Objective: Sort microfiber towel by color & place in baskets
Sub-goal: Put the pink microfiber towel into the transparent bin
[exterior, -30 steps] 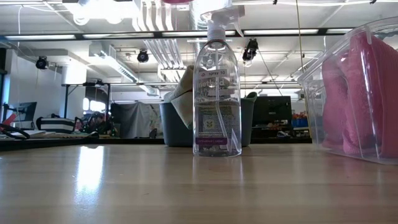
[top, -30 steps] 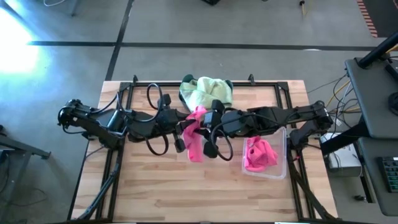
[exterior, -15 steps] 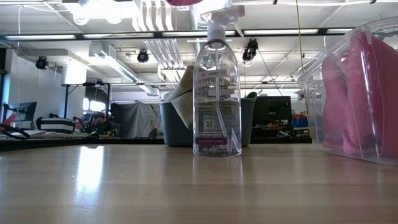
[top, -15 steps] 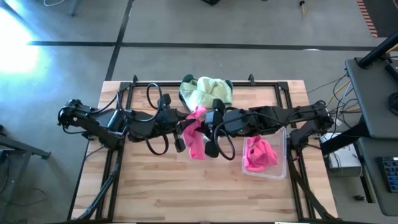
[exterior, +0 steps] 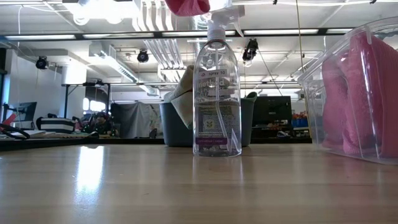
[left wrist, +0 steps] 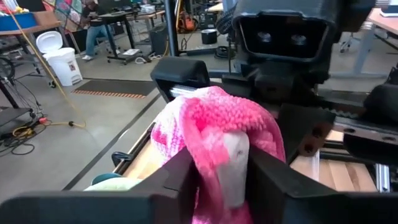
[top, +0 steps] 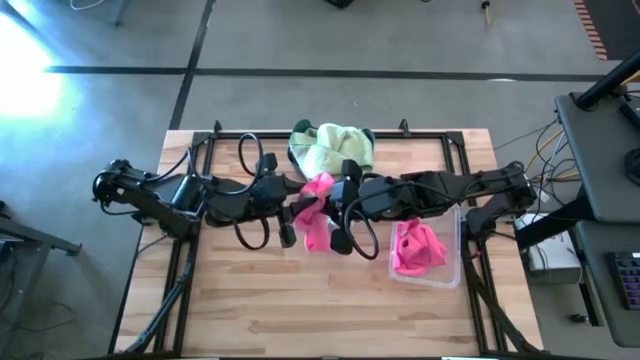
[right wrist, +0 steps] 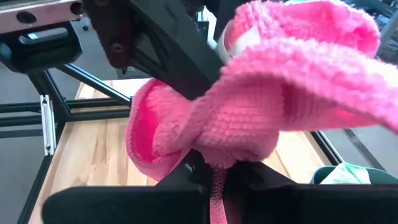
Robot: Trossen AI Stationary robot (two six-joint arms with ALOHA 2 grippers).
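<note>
Both arms meet over the middle of the tabletop, passing a pink towel from one hand to the other in mid-air. The right hand is pressed together on a fold of the cloth; its wrist view shows the pink pile bunched right between its fingers. The left hand has its fingers either side of the same towel with cloth draped over one pad, but whether it is pinching or slackening off I cannot tell.

My guess is the step in hand is a handover toward the right arm, since the clear basket holding a pink towel sits on that side. The next move would call for the left hand to let go fully and back off without snagging the cloth, then for the right arm to carry the towel over the clear basket's rim and drop it.

The held towel is bright pink with a nubbly looped pile, crumpled, its loose end hanging down well above the wood. At the far edge, the light green towels are heaped in the dark teal basket, one flopping over the rim. A clear spray bottle stands on the tabletop under the hanging cloth.
</note>
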